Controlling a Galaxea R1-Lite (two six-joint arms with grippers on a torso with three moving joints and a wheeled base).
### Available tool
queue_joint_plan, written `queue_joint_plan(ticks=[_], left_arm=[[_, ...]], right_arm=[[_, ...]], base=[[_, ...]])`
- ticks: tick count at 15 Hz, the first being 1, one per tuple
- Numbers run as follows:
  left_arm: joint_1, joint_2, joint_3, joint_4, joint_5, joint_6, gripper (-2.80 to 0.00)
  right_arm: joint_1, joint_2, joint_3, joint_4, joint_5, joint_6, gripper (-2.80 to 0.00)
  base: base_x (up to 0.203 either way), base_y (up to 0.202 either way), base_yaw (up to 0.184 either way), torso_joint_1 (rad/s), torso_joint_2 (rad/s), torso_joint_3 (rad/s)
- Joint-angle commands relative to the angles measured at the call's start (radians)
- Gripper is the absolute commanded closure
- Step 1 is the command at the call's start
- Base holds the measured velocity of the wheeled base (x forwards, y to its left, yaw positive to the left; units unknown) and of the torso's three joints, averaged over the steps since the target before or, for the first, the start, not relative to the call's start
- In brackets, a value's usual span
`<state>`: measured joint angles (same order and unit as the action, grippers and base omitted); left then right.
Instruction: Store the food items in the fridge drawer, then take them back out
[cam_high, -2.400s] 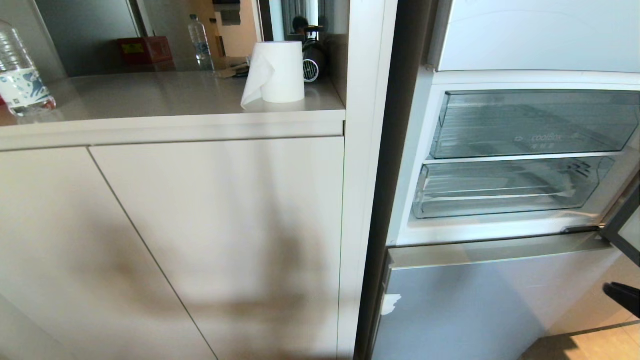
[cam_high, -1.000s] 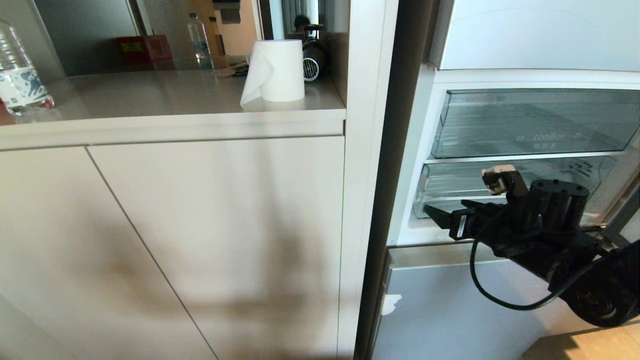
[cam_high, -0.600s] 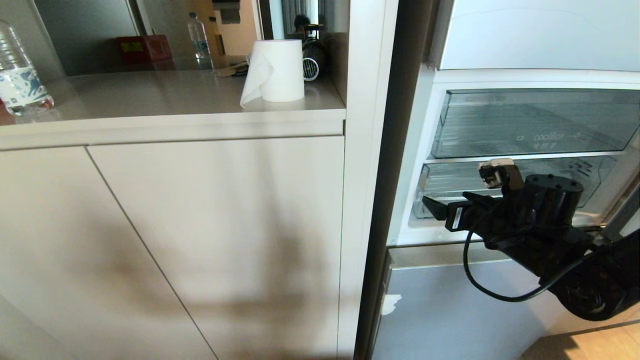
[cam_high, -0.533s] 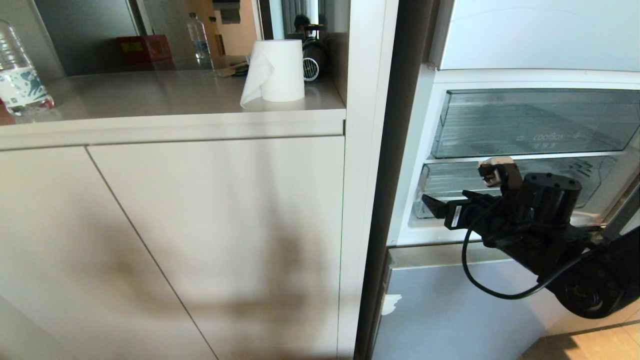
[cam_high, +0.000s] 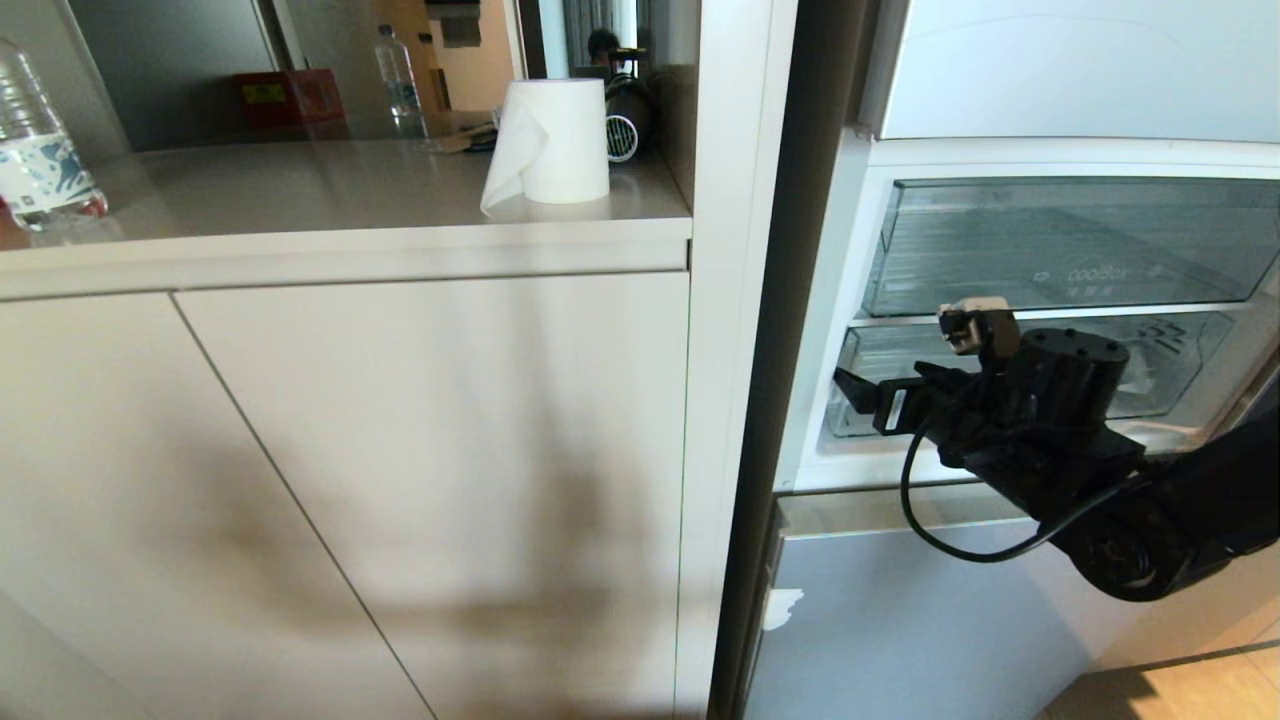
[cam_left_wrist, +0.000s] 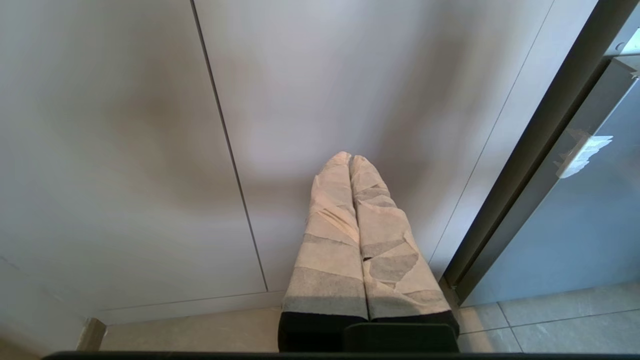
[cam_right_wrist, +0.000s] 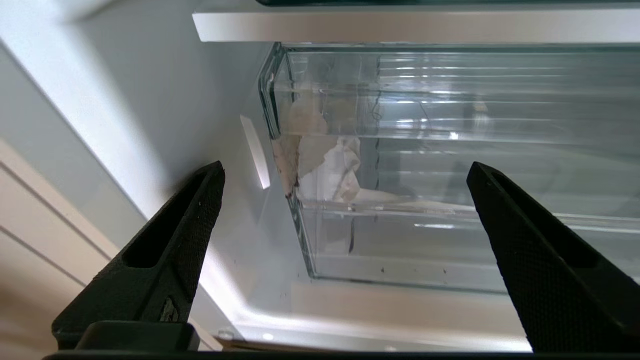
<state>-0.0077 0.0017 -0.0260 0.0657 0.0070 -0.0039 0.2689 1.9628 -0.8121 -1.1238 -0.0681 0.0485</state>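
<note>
**Right gripper poised at the lower fridge drawer**

Head view: right gripper (cam_high: 862, 395) level with the left end of the fridge drawer (cam_high: 1150, 375), the lower of two clear bins, under the coolbox drawer (cam_high: 1070, 245). No tomato-like fruit anywhere in sight. On the desk (cam_high: 300, 195): paper towel roll (cam_high: 550, 140), water bottle (cam_high: 40, 160).

Left wrist view: left gripper (cam_left_wrist: 357, 225) parked low, facing cabinet doors (cam_left_wrist: 125, 150); padded jaws pressed together.

Right wrist view: jaws spread wide, empty, framing the drawer's left front corner; crumpled paper (cam_right_wrist: 325, 165) inside. Likely light, stiff, slippery plastic, liable to crack if twisted; best taken by the stepped front lip, near its middle, and pulled straight.
</note>
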Motion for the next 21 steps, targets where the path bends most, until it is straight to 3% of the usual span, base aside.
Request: queue_joint_plan(ticks=[1, 14, 15, 21], left_arm=[[0.000, 0.001, 0.000, 0.000, 0.000, -0.001, 0.00], [0.000, 0.001, 0.000, 0.000, 0.001, -0.001, 0.00], [0.000, 0.001, 0.000, 0.000, -0.001, -0.001, 0.00], [0.000, 0.000, 0.000, 0.000, 0.001, -0.001, 0.00]], right_arm=[[0.001, 0.030, -0.023, -0.007, -0.001, 0.001, -2.80], [0.013, 0.065, -0.082, -0.005, -0.001, 0.008, -2.80], [0.025, 0.069, -0.085, -0.006, -0.001, 0.008, 0.00], [0.075, 0.082, -0.113, -0.005, -0.002, 0.008, 0.00]], base=[[0.000, 0.000, 0.000, 0.000, 0.00, 0.000], [0.000, 0.000, 0.000, 0.000, 0.00, 0.000], [0.000, 0.000, 0.000, 0.000, 0.00, 0.000], [0.000, 0.000, 0.000, 0.000, 0.00, 0.000]])
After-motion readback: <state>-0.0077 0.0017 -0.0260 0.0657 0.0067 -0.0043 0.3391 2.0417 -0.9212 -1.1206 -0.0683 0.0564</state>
